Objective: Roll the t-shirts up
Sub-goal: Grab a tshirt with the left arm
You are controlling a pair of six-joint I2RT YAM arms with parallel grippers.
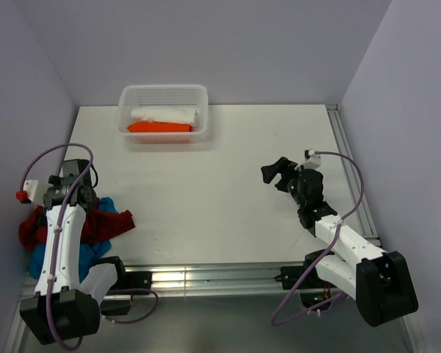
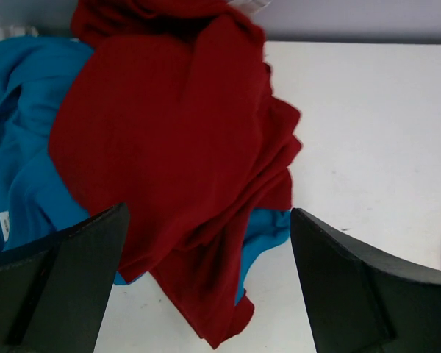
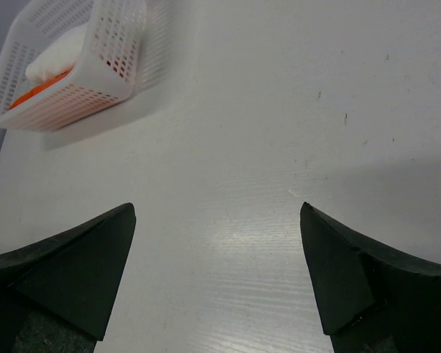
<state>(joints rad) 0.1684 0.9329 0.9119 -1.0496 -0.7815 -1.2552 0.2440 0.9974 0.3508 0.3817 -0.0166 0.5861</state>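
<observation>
A dark red t-shirt [image 2: 176, 140] lies crumpled on top of a teal-blue t-shirt [image 2: 18, 162] at the table's near left corner, a heap seen from above as dark red cloth [image 1: 106, 223] and teal-blue cloth [image 1: 95, 250]. My left gripper [image 2: 209, 217] hangs open just over the heap's edge, its jaws wide on either side of the red cloth without touching it. From above, the left gripper [image 1: 72, 176] sits at the heap's far side. A rolled white t-shirt [image 1: 165, 115] and a rolled orange t-shirt [image 1: 159, 127] lie in the basket. My right gripper [image 1: 273, 173] is open over bare table, holding nothing.
The white perforated basket [image 1: 163, 92] stands at the back of the table, left of centre; in the right wrist view the basket [image 3: 95, 66] shows at the top left. Purple-grey walls close in on both sides. A metal rail [image 1: 206, 278] runs along the near edge.
</observation>
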